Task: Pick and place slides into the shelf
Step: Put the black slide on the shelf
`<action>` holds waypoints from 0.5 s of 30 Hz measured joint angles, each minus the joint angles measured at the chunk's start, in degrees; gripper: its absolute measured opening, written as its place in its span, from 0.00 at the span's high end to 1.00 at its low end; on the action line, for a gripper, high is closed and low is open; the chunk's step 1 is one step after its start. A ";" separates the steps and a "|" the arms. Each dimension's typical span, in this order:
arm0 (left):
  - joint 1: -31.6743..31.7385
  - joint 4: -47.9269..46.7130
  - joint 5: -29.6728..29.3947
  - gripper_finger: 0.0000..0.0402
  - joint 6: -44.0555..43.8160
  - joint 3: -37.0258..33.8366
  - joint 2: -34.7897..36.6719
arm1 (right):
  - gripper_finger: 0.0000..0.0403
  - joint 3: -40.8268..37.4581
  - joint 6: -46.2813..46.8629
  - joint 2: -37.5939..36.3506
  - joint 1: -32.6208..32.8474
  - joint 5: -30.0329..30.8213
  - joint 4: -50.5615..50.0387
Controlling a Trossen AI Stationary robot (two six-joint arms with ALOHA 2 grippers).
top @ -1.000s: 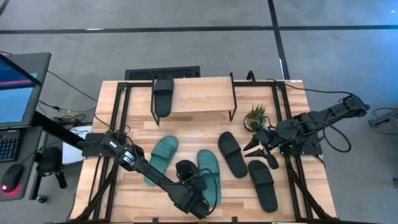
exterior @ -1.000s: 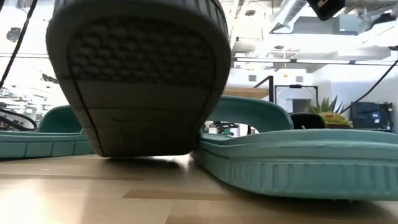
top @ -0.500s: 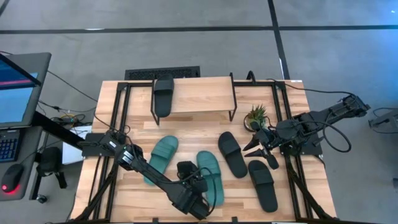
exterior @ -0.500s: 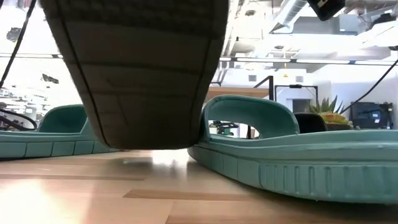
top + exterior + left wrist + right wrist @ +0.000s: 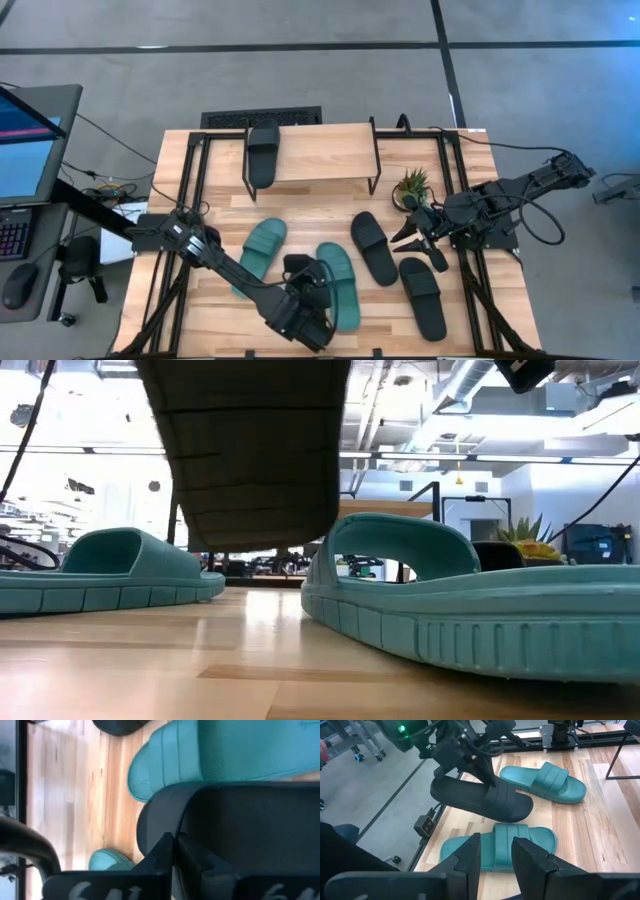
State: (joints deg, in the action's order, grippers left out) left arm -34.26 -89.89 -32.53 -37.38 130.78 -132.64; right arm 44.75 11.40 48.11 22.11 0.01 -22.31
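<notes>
Right wrist view shows left gripper [image 5: 470, 757] pinching black slide [image 5: 480, 797] by its strap, lifted clear above teal slide [image 5: 497, 851]; should carry level twd shelf [image 5: 325, 152] w/o clipping legs, right gripper [image 5: 408, 238] idling part-open nr table's right edge.

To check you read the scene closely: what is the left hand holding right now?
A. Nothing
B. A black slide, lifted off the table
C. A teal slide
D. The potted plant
B: the left hand is shut on a black slide, which hangs clear above the teal slide.
</notes>
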 joint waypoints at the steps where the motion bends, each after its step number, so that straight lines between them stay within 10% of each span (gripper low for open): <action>1: 0.06 -0.02 -0.21 1.00 0.60 0.00 0.27 | 0.76 0.00 0.00 0.01 0.00 0.00 0.00; 15: 1.36 -0.12 -5.39 1.00 6.96 -0.02 2.06 | 0.76 0.00 0.11 0.01 -0.02 0.00 0.13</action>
State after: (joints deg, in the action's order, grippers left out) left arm -32.89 -90.01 -37.92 -30.42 130.76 -130.58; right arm 44.75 11.51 48.12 22.09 0.01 -22.17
